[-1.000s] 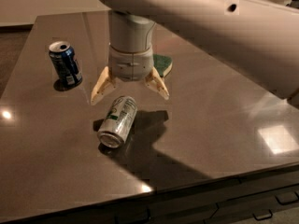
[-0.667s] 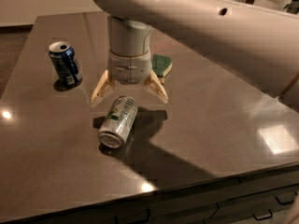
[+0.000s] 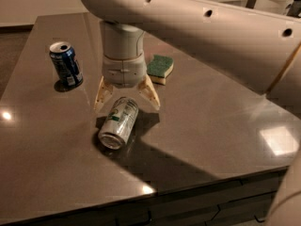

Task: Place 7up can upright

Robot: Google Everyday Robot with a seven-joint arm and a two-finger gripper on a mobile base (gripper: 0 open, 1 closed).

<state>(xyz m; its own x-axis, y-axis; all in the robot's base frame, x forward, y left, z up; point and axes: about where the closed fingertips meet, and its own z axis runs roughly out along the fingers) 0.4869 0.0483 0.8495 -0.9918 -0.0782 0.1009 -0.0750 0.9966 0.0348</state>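
1. Lowered since a moment ago, your gripper [image 3: 127, 108] hangs with fingers spread astride the far end of the 7up can [image 3: 118, 122], seemingly ready to clamp it.
2. Left: dark blue can [image 3: 66, 64], glossy, upright.
3. Centre: 7up can, a silvery cylinder, lying sideways on the polished table [image 3: 211, 126].
4. Right: soft green sponge [image 3: 160, 68].

Likely a kitchen or break room: dark polished counter [image 3: 211, 126], dish sponge [image 3: 160, 68] toward its far edge, tool [image 3: 126, 107] hanging mid-counter.

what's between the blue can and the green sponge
The gripper, jaws open, hangs between them over the lying 7up can, at its far end, as the camera view shows.
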